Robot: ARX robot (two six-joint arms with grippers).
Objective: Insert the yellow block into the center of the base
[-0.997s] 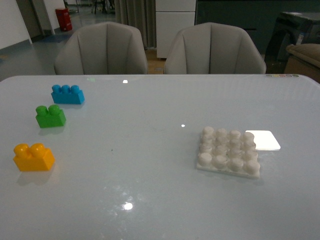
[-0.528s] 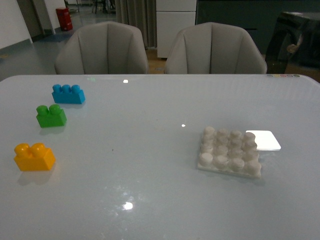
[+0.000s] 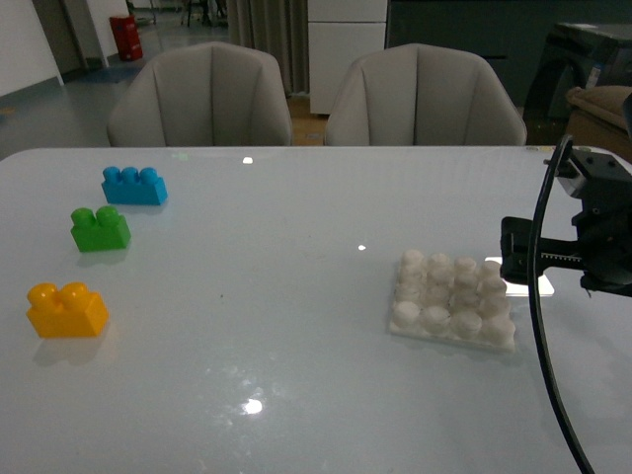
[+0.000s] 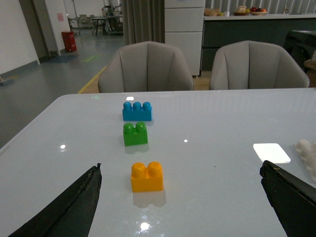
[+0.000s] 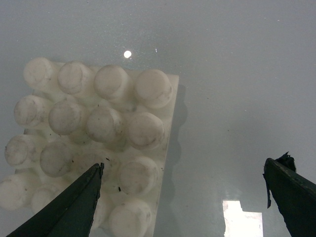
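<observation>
Now, left gripper: jaws spread wide, nothing between them, yellow block out ahead.
Yellow block: near left on the table, studs up, well apart from the base.
Base: near right, every stud bare.
Right gripper: above the base's edge, jaws wide, empty.
Green brick: just behind the yellow block.
Blue brick: farthest back.

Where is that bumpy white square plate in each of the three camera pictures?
Front view: the base lies right of centre, a little below the middle.
Left wrist view: only a few of its studs show at the picture's edge.
Right wrist view: it fills much of the picture, seen from above.
Shared landmark: the bright white rectangle beside it.
</observation>
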